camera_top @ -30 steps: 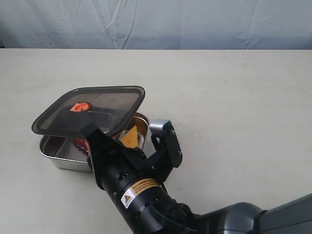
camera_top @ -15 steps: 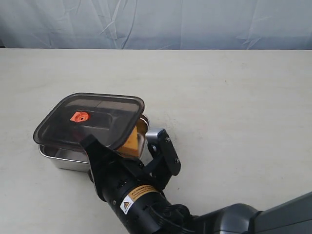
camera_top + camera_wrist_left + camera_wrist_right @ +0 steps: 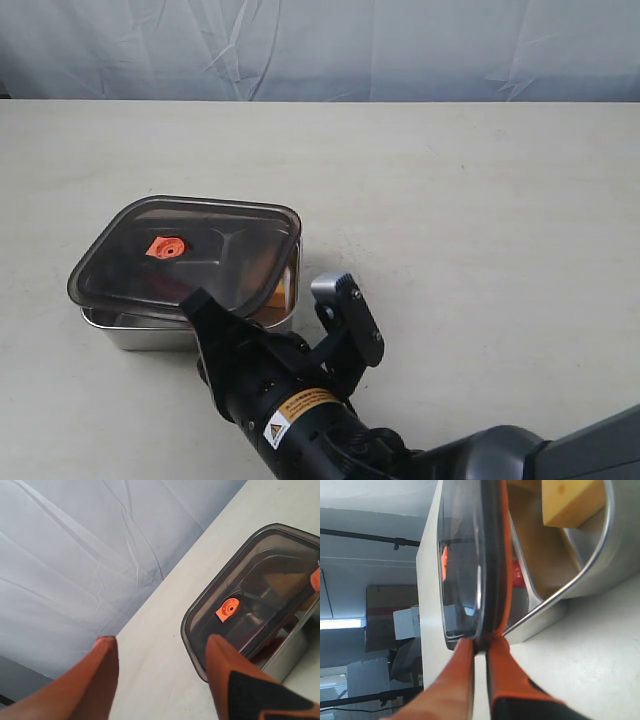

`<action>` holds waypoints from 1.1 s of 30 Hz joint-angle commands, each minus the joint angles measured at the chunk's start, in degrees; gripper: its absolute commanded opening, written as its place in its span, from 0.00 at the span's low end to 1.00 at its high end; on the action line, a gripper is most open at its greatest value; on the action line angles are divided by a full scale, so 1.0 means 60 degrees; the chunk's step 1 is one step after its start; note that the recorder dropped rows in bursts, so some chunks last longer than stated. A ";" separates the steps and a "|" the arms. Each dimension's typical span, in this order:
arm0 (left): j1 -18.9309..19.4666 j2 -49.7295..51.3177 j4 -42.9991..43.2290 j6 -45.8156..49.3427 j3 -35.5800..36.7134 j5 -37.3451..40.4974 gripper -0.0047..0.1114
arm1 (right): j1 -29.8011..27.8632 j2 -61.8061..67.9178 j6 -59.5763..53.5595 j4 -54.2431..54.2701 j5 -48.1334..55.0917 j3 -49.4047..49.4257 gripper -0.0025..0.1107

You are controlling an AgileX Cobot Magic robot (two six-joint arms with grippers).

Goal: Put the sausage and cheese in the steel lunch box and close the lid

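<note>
1. The right gripper [image 3: 480, 647] pinches one edge of the lid [image 3: 190, 250], its fingers pressed tight on the rim.
2. The lid lies over the lunch box [image 3: 135, 332] but is not seated; a gap shows at the held side.
3. Through that gap, the cheese [image 3: 570, 502] and a bit of the red sausage [image 3: 517, 575] lie inside the lunch box.
4. The left gripper [image 3: 160, 650] hangs apart from the lunch box over the table [image 3: 480, 200], fingers spread with nothing between them.
</note>
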 commanded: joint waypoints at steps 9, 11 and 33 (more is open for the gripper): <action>-0.0018 -0.0038 -0.0153 -0.0085 -0.0039 -0.0094 0.48 | 0.0016 0.0005 -0.0583 0.0447 0.0611 0.0338 0.01; -0.0018 -0.0038 -0.0153 -0.0085 -0.0039 -0.0094 0.48 | 0.0016 0.0005 -0.0583 0.0625 0.0611 0.0400 0.01; -0.0018 -0.0038 -0.0153 -0.0085 -0.0039 -0.0094 0.48 | -0.0232 0.0005 -0.1395 0.0340 0.0530 0.0510 0.32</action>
